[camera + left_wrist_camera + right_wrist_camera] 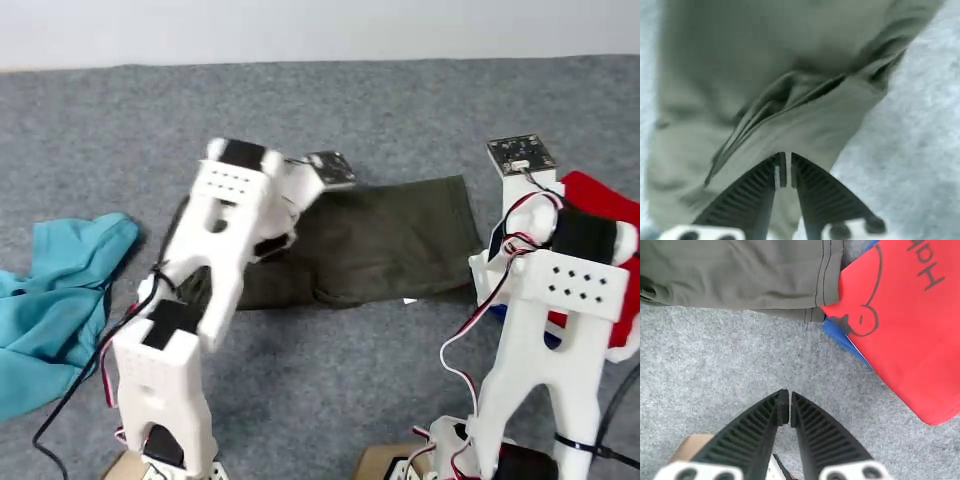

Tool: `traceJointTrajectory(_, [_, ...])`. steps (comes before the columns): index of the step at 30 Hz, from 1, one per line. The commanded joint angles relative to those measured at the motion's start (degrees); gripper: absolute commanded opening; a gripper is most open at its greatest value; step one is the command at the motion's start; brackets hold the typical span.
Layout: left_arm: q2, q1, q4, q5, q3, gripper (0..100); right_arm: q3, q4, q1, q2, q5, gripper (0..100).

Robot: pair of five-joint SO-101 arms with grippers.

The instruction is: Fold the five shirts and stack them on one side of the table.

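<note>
Both jaws closed, my left gripper (783, 171) sits over the olive shirt (390, 240), likely pressing its fold; right gripper (790, 407) waits at four o'clock.

Olive shirt (390, 240) lies folded mid-table; teal shirt (60, 290) crumpled at one edge, red shirt (612, 200) opposite.

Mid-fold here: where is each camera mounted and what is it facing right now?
High view: fixed above the bases, looking down the table; left arm over the olive shirt, right arm beside the red shirt.
Left wrist view: on the left wrist, facing the olive shirt past the left claw.
Right wrist view: on the right wrist, facing table, olive shirt's hem and red shirt past the right claw.
Shared: all three show the olive shirt.
</note>
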Motion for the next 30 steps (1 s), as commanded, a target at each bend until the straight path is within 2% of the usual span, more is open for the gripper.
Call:
traceJointTrajectory(1, [1.1, 2.3, -4.2, 1.8, 1.3, 2, -0.4, 1.8, 0.5, -1.5, -0.2, 0.9])
traceJointTrajectory(8, [9.5, 1.3, -5.4, 2.0, -0.7, 2, -0.4, 1.7, 0.5, -1.5, -0.2, 0.9])
traceJointTrajectory(14, [4.2, -1.1, 4.7, 2.3, -12.7, 2, -0.7, 0.7, 0.4, -1.5, -0.2, 0.9])
traceJointTrajectory(17, [-1.4, -1.0, 5.5, 6.9, -14.0, 2, -0.5, -1.5, -1.2, -1.5, -0.2, 2.1])
traceJointTrajectory(21, [-9.8, -1.3, 5.5, 13.5, -11.2, 2, -0.5, -5.8, -5.0, -0.5, -0.7, 15.1])
traceJointTrajectory(23, [-13.7, -2.0, 5.5, 17.4, -8.3, 2, -1.1, -8.3, -6.3, 2.2, -3.3, 20.8])
traceJointTrajectory(26, [-19.3, -4.3, 5.5, 21.1, -2.3, 2, -4.2, -10.8, -7.9, 8.8, -6.2, 22.4])
traceJointTrajectory(30, [-26.8, -9.1, 5.5, 21.5, 6.0, 2, -13.8, -10.9, -9.6, 21.4, -6.7, 22.5])
